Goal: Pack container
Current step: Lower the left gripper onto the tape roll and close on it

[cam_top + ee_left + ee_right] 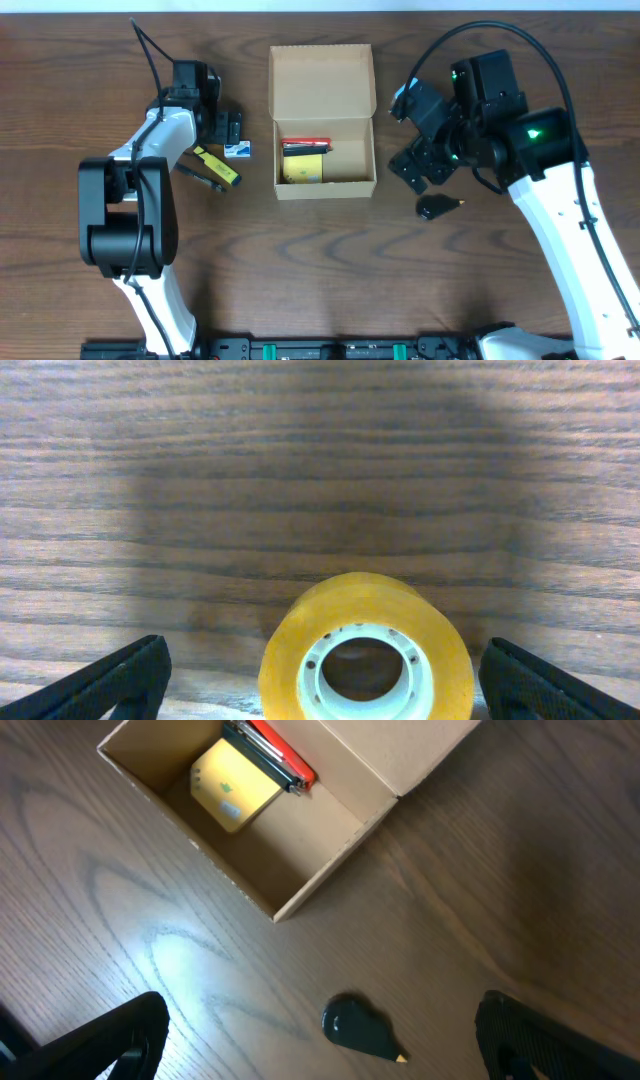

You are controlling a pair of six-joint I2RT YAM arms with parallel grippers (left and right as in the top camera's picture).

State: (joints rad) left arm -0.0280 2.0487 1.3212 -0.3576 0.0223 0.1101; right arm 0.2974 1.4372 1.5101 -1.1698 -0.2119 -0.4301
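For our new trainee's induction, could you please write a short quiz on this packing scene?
1. True or false: the container is closed.
2. What does the open left tool straddle? A) yellow tape roll B) scissors C) cup
3. What colour is the square pad inside the container?
Key: 1 false, its flap stands open; 2 A; 3 yellow.
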